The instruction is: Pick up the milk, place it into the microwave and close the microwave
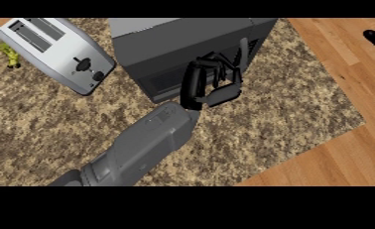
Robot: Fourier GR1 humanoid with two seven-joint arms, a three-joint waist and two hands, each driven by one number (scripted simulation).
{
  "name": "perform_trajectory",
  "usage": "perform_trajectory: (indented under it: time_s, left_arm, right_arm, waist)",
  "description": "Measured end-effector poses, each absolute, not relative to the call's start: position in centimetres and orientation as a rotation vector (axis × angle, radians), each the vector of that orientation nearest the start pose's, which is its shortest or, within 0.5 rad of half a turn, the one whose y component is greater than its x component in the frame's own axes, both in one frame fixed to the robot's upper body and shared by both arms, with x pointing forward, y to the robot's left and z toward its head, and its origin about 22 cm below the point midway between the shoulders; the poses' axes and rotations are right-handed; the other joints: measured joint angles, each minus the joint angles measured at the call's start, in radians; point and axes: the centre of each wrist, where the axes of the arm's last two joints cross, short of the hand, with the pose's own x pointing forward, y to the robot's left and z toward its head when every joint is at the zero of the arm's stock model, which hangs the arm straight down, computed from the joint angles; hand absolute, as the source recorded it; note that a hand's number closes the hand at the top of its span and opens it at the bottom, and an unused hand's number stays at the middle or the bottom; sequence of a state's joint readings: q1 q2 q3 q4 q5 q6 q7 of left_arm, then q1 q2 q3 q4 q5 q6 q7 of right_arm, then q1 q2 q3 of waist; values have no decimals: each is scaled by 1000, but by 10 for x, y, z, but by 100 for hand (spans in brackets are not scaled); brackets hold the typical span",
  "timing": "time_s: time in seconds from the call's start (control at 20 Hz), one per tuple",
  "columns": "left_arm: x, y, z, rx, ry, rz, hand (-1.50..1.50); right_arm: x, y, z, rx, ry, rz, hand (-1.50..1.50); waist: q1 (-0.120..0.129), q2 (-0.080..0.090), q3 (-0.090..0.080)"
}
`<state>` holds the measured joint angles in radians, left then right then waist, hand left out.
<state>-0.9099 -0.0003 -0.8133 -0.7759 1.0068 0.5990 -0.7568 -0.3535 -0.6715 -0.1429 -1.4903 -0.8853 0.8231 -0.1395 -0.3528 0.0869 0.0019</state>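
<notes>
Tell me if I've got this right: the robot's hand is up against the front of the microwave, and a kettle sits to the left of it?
Not quite. The head view shows a toaster, not a kettle, left of the microwave. The rest holds: the hand is up against the microwave's front.

microwave (176, 39) dk grey | toaster (58, 52) silver | counter (73, 129) speckled tan/brown | floor (337, 49) wood-grain orange | hand (209, 82) blk

Single head view looks steeply down at the counter (293, 109)
</notes>
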Motion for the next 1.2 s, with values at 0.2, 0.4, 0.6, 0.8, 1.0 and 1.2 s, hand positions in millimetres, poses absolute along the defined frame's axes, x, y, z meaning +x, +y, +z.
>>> perform_trajectory:
  time_s: [0.2, 0.4, 0.6, 0.8, 1.0, 1.2]
  left_arm:
    - [344, 9, 30, -283, -1940, -5, 150]
    - [345, 9, 28, -267, -1955, -48, 150]
    - [346, 7, 27, -237, -1955, -102, 150]
    - [346, 4, 28, -219, -1935, -131, 150]
    - [345, 1, 29, -220, -1907, -158, 150]
    - [343, -1, 29, -230, -1880, -169, 150]
  right_arm:
    - [307, -370, 177, 838, -2010, 599, -150]
    - [308, -369, 178, 870, -2007, 613, -150]
    - [308, -368, 179, 919, -2005, 621, -150]
    - [308, -367, 180, 952, -1996, 631, -150]
    - [306, -370, 185, 954, -2000, 639, -150]
    - [303, -375, 188, 945, -2006, 630, -150]
  waist:
    - [0, -1, 0]
    - [-4, 0, 3]
    - [0, -3, 5]
    - [8, -6, 4]
    - [20, -9, 2]
    - [39, -12, -1]
